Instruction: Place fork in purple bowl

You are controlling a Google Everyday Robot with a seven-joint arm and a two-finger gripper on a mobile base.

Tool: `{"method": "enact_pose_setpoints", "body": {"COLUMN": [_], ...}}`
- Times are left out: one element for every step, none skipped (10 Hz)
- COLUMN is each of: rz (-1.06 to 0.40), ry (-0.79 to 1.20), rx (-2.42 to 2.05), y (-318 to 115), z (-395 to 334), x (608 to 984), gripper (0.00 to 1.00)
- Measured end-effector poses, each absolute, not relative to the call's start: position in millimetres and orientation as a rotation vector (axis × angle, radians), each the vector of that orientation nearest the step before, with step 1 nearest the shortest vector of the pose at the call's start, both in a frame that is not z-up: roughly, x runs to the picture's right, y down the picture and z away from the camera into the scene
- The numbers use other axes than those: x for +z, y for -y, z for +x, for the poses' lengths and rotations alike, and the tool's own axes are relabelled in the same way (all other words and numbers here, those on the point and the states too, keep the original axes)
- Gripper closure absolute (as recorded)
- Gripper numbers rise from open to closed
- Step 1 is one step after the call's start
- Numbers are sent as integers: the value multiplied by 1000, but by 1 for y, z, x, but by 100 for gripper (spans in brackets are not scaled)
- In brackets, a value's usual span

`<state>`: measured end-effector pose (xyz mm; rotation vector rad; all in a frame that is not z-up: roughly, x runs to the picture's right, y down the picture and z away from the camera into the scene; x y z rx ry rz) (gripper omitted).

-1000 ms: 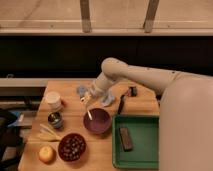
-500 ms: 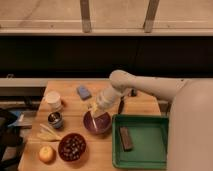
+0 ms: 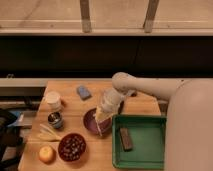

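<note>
Spotted the pale two-finger gripper (image 3: 102, 118) low over the round matte purple bowl (image 3: 86, 121), toward the bowl's 3 o'clock side, wrist angled down from the 1 o'clock direction. Could not tell whether the fingers were clamped, together or apart. Made out a thin pale silvery sliver, taken for the small metal fork (image 3: 98, 128), hanging from the tool toward the bowl's 5 o'clock rim; could not tell whether touching the rim or clear of it. Judged the steep downward tilt chosen to drop the utensil's low end inside the smooth hollow rather than across the edge. Judged the task near its end, release not yet confirmed.

Noted the bowl near the middle of the light wooden table (image 3: 70, 106), probably so placed for easy reach from above. Saw the green rectangular tray (image 3: 150, 150) just beside it at 4 o'clock, holding a dark brown bar (image 3: 126, 139). Saw the darker maroon speckled bowl (image 3: 71, 146) close at 7 o'clock and the pale yellow sticks (image 3: 47, 133) at 8 o'clock, both near enough to call for a straight lift away. Noted a blue sponge-like block (image 3: 83, 92) at 12 o'clock, well apart
</note>
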<state>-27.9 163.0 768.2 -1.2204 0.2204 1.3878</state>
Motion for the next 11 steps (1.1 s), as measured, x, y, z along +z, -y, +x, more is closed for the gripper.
{"method": "enact_pose_setpoints", "body": {"rz": [-1234,-1243,-1249,-1254,-1253,-1244,-1222,-1188,-1163,-1159,-1161], "ry": [-241,-262,-274,-283,-289,-293,-286,-256,-240,-238,-238], "rx": [1370,1358,1346,1328,1320,1318,1312,1325,1345,1347,1342], "y": [-165,-166,-166,-165,-164,-161,-154,-144,-138,-138,-138], "z": [-30,-30,-31,-35,-36,-34,-35,-37,-32,-32,-35], "x": [770,774,777,778,780,782,782,781,782,782,782], "gripper": [67,55,46,35,26,23,22,22,22,22,22]}}
